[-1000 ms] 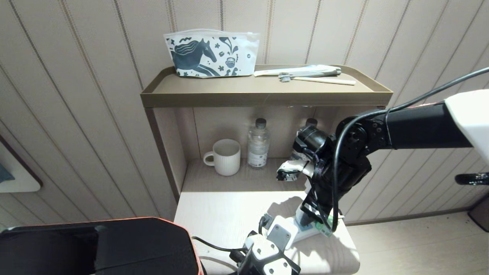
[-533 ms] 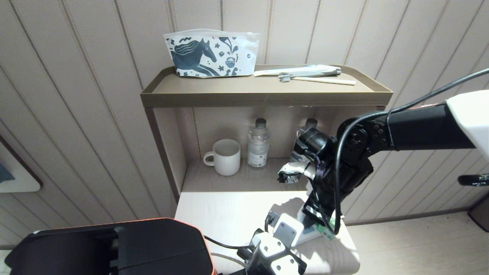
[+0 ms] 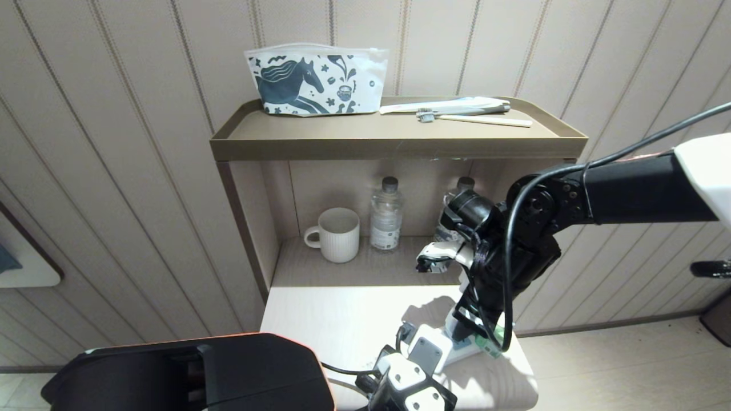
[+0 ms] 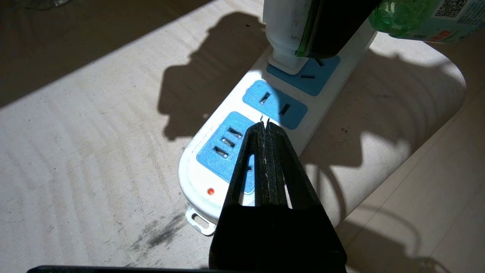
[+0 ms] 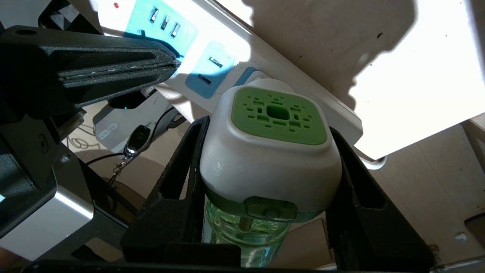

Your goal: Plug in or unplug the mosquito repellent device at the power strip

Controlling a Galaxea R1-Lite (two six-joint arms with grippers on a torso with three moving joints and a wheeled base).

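Repellent unit, i.e. the mosquito repellent device (image 5: 271, 159), sits at the far socket of the power strip (image 4: 212, 172), white cap with green vented centre facing the right wrist camera, green liquid bottle hanging off the table edge side. In the left wrist view its white plug body meets the last blue socket; whether the pins are fully seated cannot be told. Right gripper (image 5: 269, 170) clamps the cap from both sides, one black finger flat against each flank of the white housing.

Power strip lies diagonally near the front right corner of the pale table (image 4: 75, 151), red indicator lamp lit at its near end. Two blue sockets between the lamp and the device stand free.

Left gripper (image 4: 266, 131) has its two fingers pressed together with nothing between them, tips over the strip between the near and middle sockets; contact with the strip surface cannot be told.

Further out, in the head view: cubby shelf behind the table holds a white mug (image 3: 338, 234) and a clear water bottle (image 3: 386, 217); the top tray (image 3: 394, 145) carries a horse-print pouch (image 3: 317, 80) and a toothbrush (image 3: 474, 119).
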